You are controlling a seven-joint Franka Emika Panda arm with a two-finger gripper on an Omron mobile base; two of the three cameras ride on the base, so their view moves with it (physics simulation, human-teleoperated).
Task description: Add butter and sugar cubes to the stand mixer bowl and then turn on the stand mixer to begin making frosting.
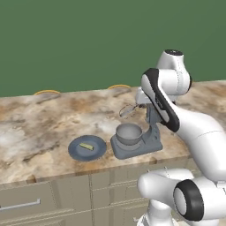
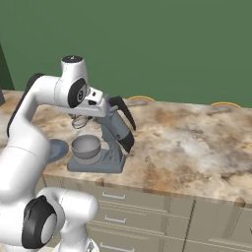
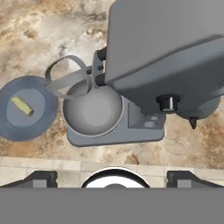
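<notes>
Stand mixer (image 3: 157, 74), head tilted back to leave its empty bowl (image 3: 92, 109) open for loading; butter (image 3: 22, 106) lies on the blue-grey plate (image 3: 26, 129) beside it (untouched), tool (image 3: 112, 177) hovering above, jaws spread, grasping nothing.

We find no readable text, labels, brands, numbers or signs anywhere. The mixer (image 3: 162, 57), plate (image 3: 43, 127), counter (image 1: 35, 128) and drawer fronts (image 2: 147, 206) all carry plain, unmarked surfaces.
</notes>
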